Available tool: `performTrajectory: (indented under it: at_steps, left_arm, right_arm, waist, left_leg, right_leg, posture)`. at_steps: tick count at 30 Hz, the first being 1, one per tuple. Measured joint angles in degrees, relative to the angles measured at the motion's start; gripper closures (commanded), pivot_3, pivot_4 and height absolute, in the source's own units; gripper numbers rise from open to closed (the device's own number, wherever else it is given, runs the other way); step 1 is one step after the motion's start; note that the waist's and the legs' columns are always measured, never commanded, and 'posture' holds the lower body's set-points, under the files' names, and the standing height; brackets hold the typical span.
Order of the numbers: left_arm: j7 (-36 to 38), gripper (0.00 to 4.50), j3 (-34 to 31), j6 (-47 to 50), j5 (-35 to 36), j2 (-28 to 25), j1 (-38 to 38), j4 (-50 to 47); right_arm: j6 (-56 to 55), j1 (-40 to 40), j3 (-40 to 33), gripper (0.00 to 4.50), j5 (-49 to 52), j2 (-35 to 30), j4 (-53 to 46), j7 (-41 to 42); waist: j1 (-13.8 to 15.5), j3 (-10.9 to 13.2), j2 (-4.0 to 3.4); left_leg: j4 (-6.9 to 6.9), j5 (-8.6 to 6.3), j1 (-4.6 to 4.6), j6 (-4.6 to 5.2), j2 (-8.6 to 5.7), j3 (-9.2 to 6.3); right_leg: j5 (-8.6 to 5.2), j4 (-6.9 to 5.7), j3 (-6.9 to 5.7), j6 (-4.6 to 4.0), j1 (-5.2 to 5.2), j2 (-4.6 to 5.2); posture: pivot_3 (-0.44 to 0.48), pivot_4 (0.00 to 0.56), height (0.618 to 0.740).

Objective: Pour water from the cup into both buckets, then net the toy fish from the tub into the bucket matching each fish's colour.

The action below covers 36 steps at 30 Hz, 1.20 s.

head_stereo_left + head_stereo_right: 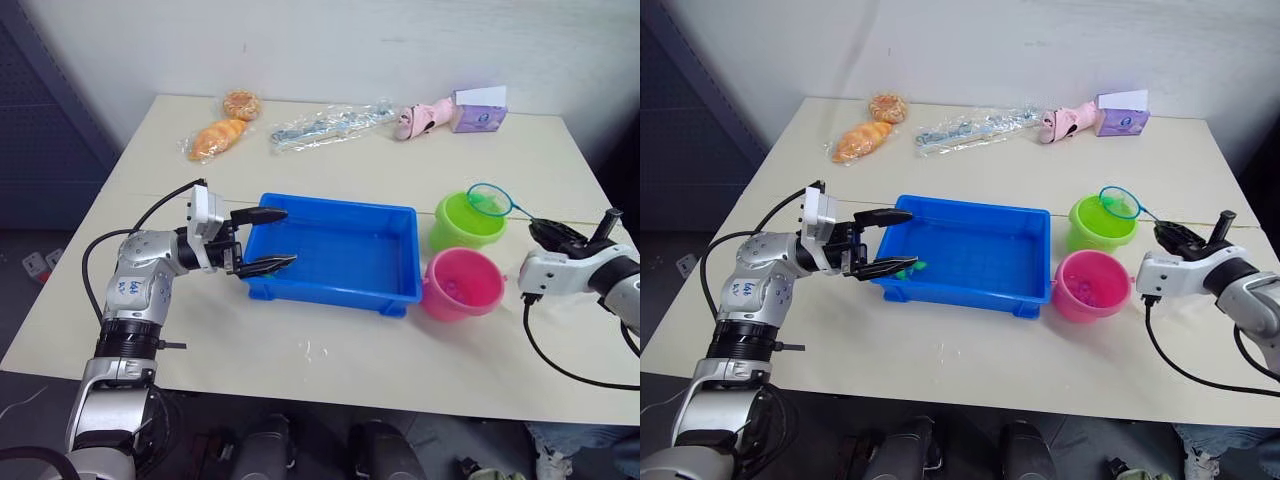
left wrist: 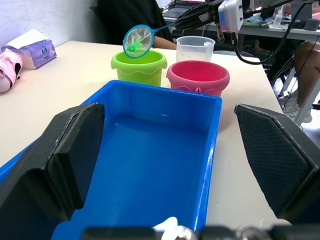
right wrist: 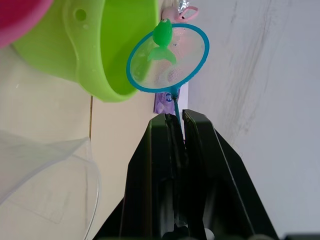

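Note:
The blue tub [image 1: 330,292] lies mid-table, holding water. My left gripper [image 1: 262,241] is open, its fingers straddling the tub's left end. One green toy fish [image 1: 908,267] lies in the tub by the lower finger. To the tub's right stand the lime green bucket [image 1: 466,222] and, nearer, the pink bucket [image 1: 462,284]. My right gripper [image 3: 175,117] is shut on the net's thin handle. The net [image 1: 490,199] hangs over the green bucket's far rim with a green fish [image 3: 162,36] in its mesh. The clear cup [image 2: 195,48] stands to the right of the buckets, beside my right gripper.
Along the table's far edge lie bagged bread [image 1: 218,137], a clear plastic packet [image 1: 330,125], a pink toy [image 1: 420,119] and a purple tissue box [image 1: 480,110]. Water drops mark the table [image 1: 312,350] in front of the tub. A person [image 2: 130,15] sits beyond the table.

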<state>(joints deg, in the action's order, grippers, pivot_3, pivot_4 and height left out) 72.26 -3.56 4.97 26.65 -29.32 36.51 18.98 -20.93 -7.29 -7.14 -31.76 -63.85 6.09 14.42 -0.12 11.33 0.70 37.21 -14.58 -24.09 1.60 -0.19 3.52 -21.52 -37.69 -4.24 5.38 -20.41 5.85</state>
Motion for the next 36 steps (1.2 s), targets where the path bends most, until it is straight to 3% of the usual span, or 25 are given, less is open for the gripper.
performTrajectory:
  at_steps: [14, 17, 20, 25, 28, 36]
  left_arm:
    - [-1.27, 0.03, 0.02, 0.02, 0.00, 1.06, -0.40, -0.29]
    - [-1.49, 0.03, 0.02, 0.11, 0.01, 1.06, -1.07, -0.60]
    - [-1.69, 0.03, -0.16, 0.20, 0.03, 0.73, -1.24, -0.98]
    - [-2.02, 0.03, -3.51, 1.60, 1.12, -3.09, -2.37, -2.40]
    - [-0.73, 0.03, -5.55, 1.18, 1.10, -7.20, -4.25, -1.36]
    - [0.82, 0.03, -8.95, -1.25, -0.01, -12.81, -8.02, 2.59]
  right_arm:
    - [-0.18, -0.75, -1.50, 4.50, -0.89, 0.15, -0.36, -2.60]
    - [-0.29, -2.65, -2.83, 4.50, 4.09, 0.64, 0.46, -0.93]
    - [1.23, -3.31, -3.41, 4.50, 15.87, 5.07, -2.98, 5.61]
    - [20.81, -7.61, -1.76, 4.50, 40.83, 12.29, -16.50, 18.43]
    - [34.73, -11.84, 2.30, 4.50, 49.99, 12.94, -24.72, 23.29]
    - [55.95, -22.31, 18.79, 4.50, 51.35, 22.47, -30.10, 23.99]
  waist:
    - [-0.12, 0.00, 0.00]
    - [-0.15, 0.00, 0.00]
    - [-0.14, 0.00, 0.01]
    - [-0.45, 0.00, 0.00]
    - [-0.60, -0.01, 0.00]
    - [-0.09, -0.01, 0.01]
  left_leg:
    - [0.03, 0.01, 0.01, 0.01, 0.00, 0.02]
    - [0.03, 0.03, 0.02, 0.00, 0.03, 0.01]
    - [0.04, 0.03, 0.02, -0.02, 0.08, -0.02]
    - [0.09, 0.03, 0.03, -0.01, 0.12, -0.06]
    - [0.09, 0.03, 0.04, -0.01, 0.15, -0.14]
    - [0.11, -0.01, -0.04, 0.06, 0.00, -0.16]
  right_leg:
    - [0.00, -0.05, 0.03, 0.00, 0.00, 0.00]
    - [0.00, -0.06, 0.02, 0.00, 0.00, -0.03]
    - [0.00, -0.05, 0.00, 0.00, 0.03, -0.09]
    - [0.00, -0.11, 0.01, -0.01, 0.02, -0.09]
    - [0.01, -0.10, -0.01, -0.03, 0.04, -0.09]
    - [0.01, -0.13, -0.02, -0.04, -0.05, 0.11]
  posture:
    - [0.000, 0.150, 0.740]
    - [0.000, 0.150, 0.740]
    - [0.000, 0.150, 0.740]
    - [0.000, 0.150, 0.740]
    - [0.000, 0.150, 0.740]
    - [0.000, 0.150, 0.740]
